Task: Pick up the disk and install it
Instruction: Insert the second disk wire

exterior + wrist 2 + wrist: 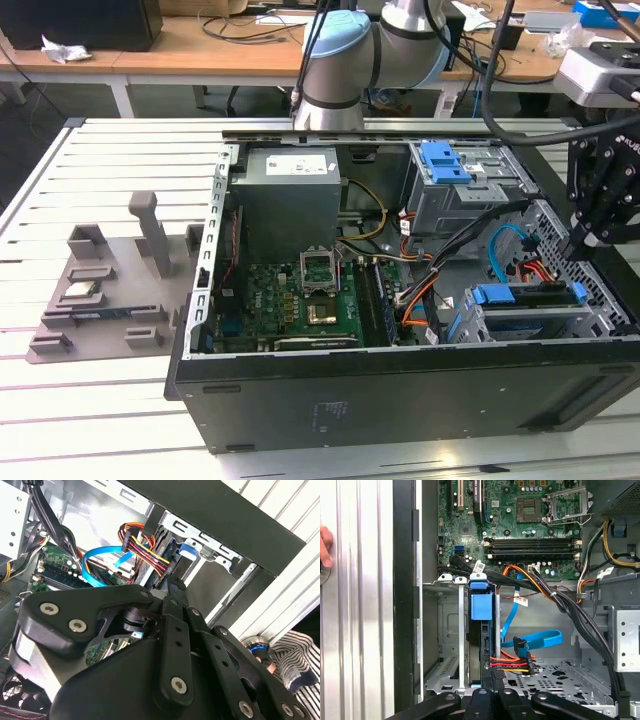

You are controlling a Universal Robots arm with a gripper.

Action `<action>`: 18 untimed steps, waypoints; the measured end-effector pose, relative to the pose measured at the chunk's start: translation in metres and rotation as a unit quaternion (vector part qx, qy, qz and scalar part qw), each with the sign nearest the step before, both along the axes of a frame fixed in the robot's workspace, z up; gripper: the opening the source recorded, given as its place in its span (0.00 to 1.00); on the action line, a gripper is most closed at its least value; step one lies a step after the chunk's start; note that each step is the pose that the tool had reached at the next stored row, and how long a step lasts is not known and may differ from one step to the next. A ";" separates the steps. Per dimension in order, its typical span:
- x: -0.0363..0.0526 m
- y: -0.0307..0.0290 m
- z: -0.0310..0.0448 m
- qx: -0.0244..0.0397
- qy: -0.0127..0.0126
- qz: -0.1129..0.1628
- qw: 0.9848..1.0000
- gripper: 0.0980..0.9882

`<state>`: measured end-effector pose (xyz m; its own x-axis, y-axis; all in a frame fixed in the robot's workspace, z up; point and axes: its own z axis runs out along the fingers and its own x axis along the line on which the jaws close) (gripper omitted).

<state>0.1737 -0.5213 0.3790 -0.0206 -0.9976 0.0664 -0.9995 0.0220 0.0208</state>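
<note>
— What sits nearest the camera?

— In the first wrist view, the black jointed links of the gripper [492,692], their tips shut and held clear of the disk [487,645]. They are not clamped on it.

— And the disk itself?

— Standing on edge in the grey metal drive cage [447,630] at the open computer case's [400,390] front corner, its blue plastic carrier [481,605] showing on top, red, orange and yellow wires plugged in beside it.

— Beyond that?

— A flat blue ribbon cable [535,640], then the green motherboard [505,525] with its square, steel-framed socket. Farther off on the slatted white table [100,160] rests a grey moulded tray [110,290]; someone's fingers [325,545] touch the table's edge.
</note>
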 end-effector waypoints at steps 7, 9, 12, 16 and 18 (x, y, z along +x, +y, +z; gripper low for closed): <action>-0.0020 0.0064 -0.0007 0.002 0.000 0.000 1.000 0.30; -0.0049 0.0157 -0.0011 0.002 0.000 0.001 1.000 0.30; -0.0123 0.0246 -0.0012 0.002 0.000 0.001 1.000 0.30; -0.0277 0.0239 -0.0019 0.002 -0.001 0.002 1.000 0.30; -0.0282 0.0239 -0.0070 0.002 -0.001 0.004 1.000 0.30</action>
<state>0.1455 -0.4974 0.3721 -0.0118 -0.9980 0.0626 -0.9997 0.0129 0.0186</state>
